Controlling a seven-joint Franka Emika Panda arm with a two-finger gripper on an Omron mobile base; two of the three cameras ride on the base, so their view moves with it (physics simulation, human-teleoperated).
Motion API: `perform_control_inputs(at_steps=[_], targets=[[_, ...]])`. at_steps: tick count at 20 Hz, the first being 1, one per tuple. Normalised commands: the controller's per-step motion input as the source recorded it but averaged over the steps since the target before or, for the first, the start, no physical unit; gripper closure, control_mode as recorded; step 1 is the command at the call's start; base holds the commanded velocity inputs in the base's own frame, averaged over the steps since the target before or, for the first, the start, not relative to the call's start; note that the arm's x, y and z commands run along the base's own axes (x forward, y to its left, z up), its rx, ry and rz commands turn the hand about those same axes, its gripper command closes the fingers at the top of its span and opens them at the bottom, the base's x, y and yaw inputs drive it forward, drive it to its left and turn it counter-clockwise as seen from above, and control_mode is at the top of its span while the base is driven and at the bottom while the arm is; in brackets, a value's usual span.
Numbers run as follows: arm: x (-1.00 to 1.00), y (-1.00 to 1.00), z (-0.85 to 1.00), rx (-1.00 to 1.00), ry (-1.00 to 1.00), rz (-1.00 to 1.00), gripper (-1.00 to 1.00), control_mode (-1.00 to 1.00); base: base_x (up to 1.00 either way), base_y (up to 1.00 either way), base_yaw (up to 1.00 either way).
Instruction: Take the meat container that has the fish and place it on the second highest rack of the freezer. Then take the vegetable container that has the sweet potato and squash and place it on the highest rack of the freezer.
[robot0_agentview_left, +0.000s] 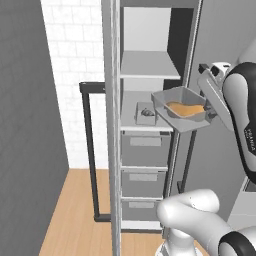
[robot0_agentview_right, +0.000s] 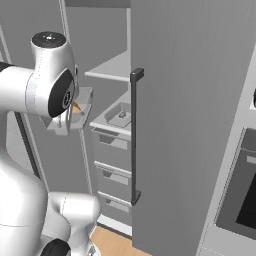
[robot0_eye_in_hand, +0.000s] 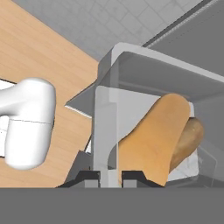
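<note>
Grey tray with the fish (robot0_agentview_left: 145, 113) already sits on the freezer's lower shelf (robot0_agentview_left: 131, 125); fingers (robot0_eye_in_hand: 109, 175) clamp the wall of the vegetable tray (robot0_agentview_left: 183, 108), held outside, top shelf (robot0_agentview_left: 147, 65) still bare.

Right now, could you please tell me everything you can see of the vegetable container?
The vegetable container is a shallow rectangular grey tray with thin, slightly see-through walls, holding the sweet potato and squash, an orange-tan mass. It is held in the air, roughly level, in front of the open freezer, above the lower shelf's height and below the highest rack. The gripper is shut on its near wall.
</note>
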Motion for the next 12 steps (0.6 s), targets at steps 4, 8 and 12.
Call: perform_control_inputs(at_steps=[4, 8, 12], targets=[[0.0, 0.0, 0.0, 0.0, 0.0, 0.0, 1.0, -1.0, 0.0, 0.0, 0.0], [-0.07, 0.08, 0.0, 0.0, -0.06, -0.06, 1.0, -1.0, 0.0, 0.0, 0.0], [-0.02, 0.09, 0.0, 0.0, -0.12, -0.13, 1.0, -1.0, 0.0, 0.0, 0.0]])
